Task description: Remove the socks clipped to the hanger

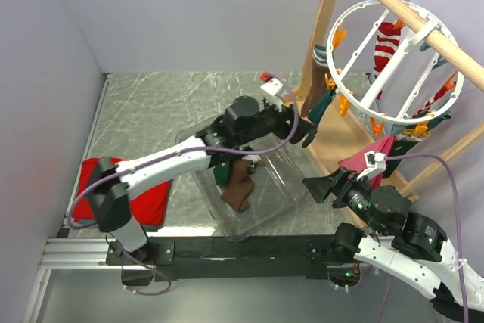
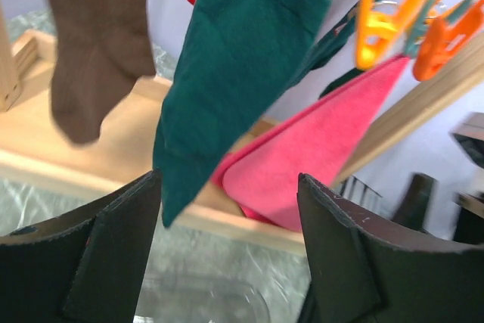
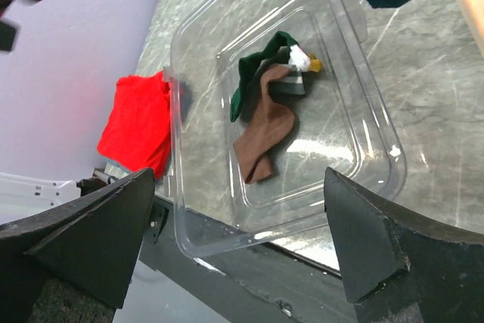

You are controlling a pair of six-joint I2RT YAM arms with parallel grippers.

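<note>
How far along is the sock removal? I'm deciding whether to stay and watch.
Done: one green and one brown sock lie in the clear tray. In hand: nothing gripped; the open left gripper faces the hanging dark green sock, the right gripper is open and empty. Left: that sock, a brown sock, the pink sock and a striped sock hang on the hanger.

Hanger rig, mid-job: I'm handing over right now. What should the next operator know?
Left gripper: open, with the tip of the dark green sock in the gap between its jaws, not gripped.
Right gripper: open, empty, above the clear tray.
Done: one green and one brown sock lie in the tray.
Left to do: the dark green sock, brown sock, pink sock and striped sock hang at the hanger.
</note>
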